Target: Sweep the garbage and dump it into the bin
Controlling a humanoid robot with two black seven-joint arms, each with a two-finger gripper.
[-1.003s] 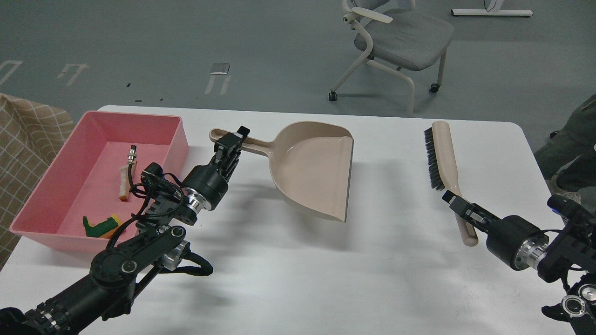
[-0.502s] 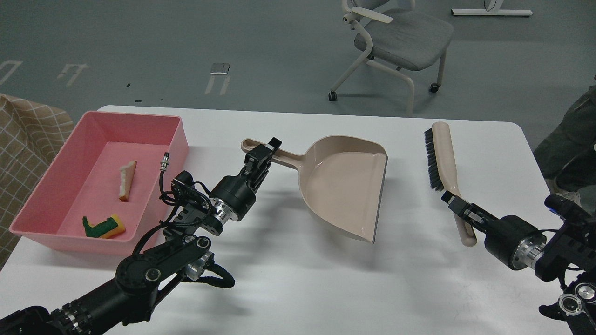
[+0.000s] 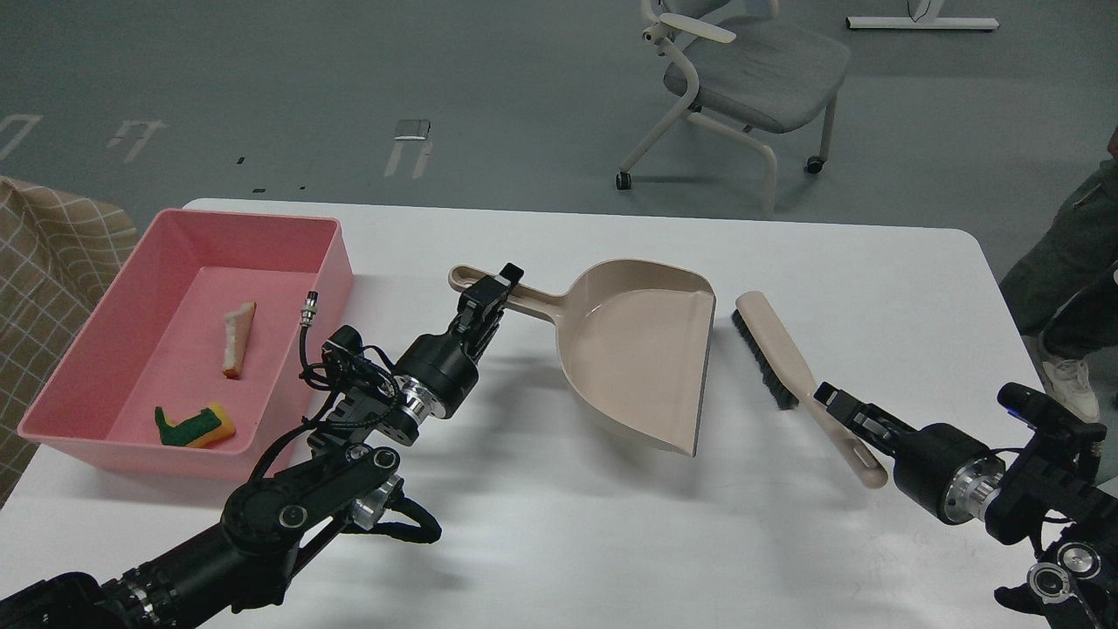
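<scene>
The pink bin (image 3: 336,253) stands at the table's left. In it lie the white bread slice (image 3: 237,337) with brown crust and the yellow sponge block (image 3: 197,425) with a green side. My left gripper (image 3: 493,286) is shut on the handle of the beige dustpan (image 3: 642,349), whose pan is at mid-table. My right gripper (image 3: 840,412) is shut on the handle of the beige brush (image 3: 782,354) with black bristles, which lies just right of the dustpan's mouth.
The white table (image 3: 559,524) ends close behind the bin and the dustpan. A grey office chair (image 3: 742,79) stands on the floor beyond. A person's leg (image 3: 1061,262) is at the right edge. A checked cloth (image 3: 52,253) is at the left.
The dustpan moved right, away from the bin, then held still. My right gripper moved the brush left to the dustpan's mouth.
</scene>
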